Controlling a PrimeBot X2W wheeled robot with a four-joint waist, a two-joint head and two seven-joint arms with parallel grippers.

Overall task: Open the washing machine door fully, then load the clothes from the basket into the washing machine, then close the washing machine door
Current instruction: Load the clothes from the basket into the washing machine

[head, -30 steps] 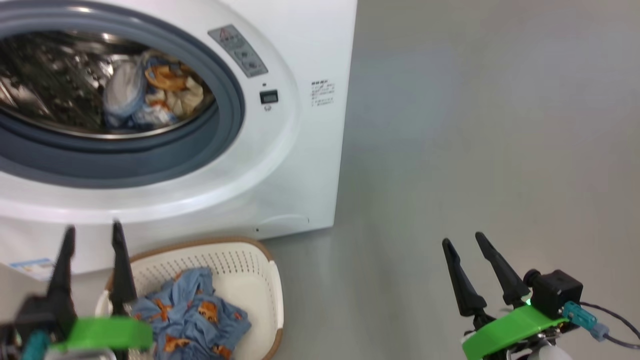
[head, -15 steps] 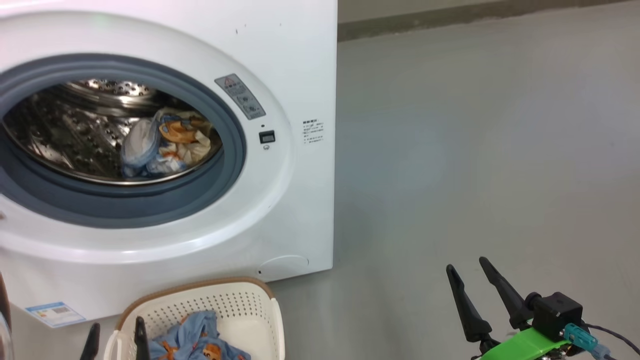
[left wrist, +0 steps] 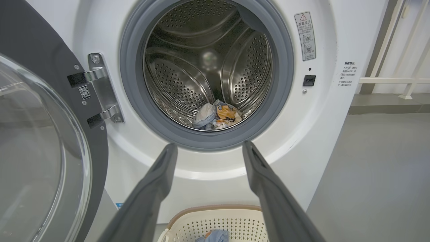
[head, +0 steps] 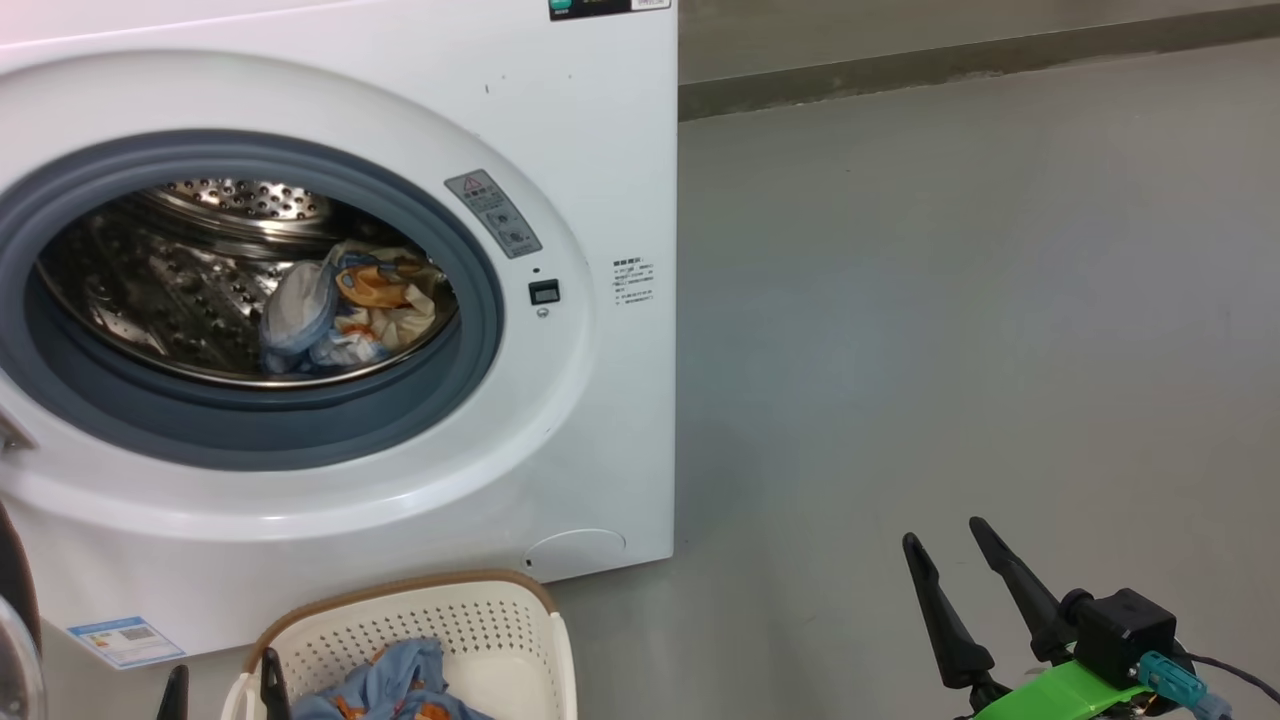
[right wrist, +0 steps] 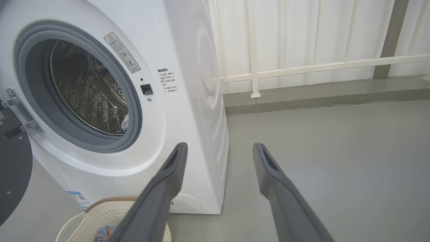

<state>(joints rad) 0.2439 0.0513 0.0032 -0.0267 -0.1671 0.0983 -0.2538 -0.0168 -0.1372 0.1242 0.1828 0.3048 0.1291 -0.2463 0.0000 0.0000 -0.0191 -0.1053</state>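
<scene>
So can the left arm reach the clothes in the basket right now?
Probably yes: the left fingers stand open by the rim of the basket, and the blue clothes lie uncovered inside, with nothing in between.

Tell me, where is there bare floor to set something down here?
The grey floor right of the washing machine is bare back to the kerb. Crowded in front: the basket stands at its foot, and the open door hangs at its hinge side.

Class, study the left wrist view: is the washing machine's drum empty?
No: a crumpled bundle of clothes lies at the bottom of the drum.
</scene>
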